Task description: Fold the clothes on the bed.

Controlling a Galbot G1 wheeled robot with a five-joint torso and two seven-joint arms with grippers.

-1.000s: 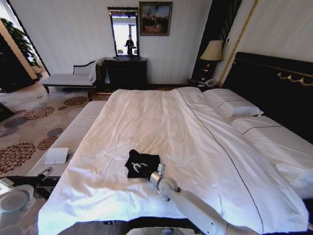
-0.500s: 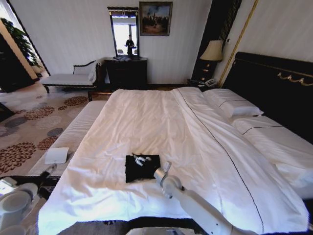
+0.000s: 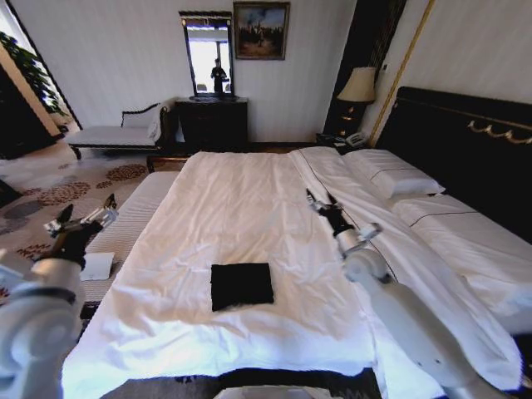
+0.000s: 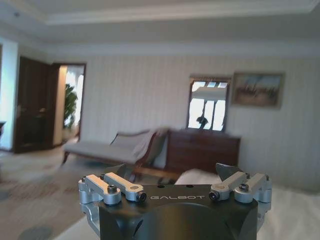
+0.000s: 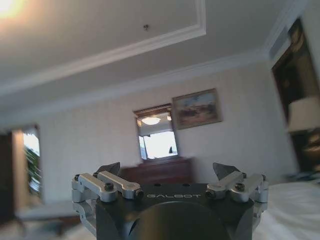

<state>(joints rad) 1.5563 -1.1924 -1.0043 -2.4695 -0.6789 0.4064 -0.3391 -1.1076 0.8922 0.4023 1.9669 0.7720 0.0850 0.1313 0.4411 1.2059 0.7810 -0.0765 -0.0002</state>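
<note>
A black garment [image 3: 241, 285] lies folded into a flat square on the white sheet of the bed [image 3: 241, 195], near its front edge. My right gripper [image 3: 320, 199] is raised above the bed's right half, well clear of the garment, open and empty; the right wrist view has its fingers [image 5: 167, 171] spread against the far wall. Off the bed's left side my left gripper [image 3: 84, 219] is lifted, also open with nothing in it. In the left wrist view the left gripper [image 4: 172, 172] points toward the room.
White pillows [image 3: 395, 179] rest against the dark headboard [image 3: 465, 137] on the right. A striped white bench [image 3: 129, 220] runs along the bed's left side, with a white box [image 3: 97, 266] on it. A chaise [image 3: 116, 133], dresser [image 3: 214, 123] and lamp [image 3: 359, 86] stand by the far wall.
My right gripper let go of the black garment and rose up and to the right. The garment went from bunched to a flat square. My left arm lifted from the lower left corner.
</note>
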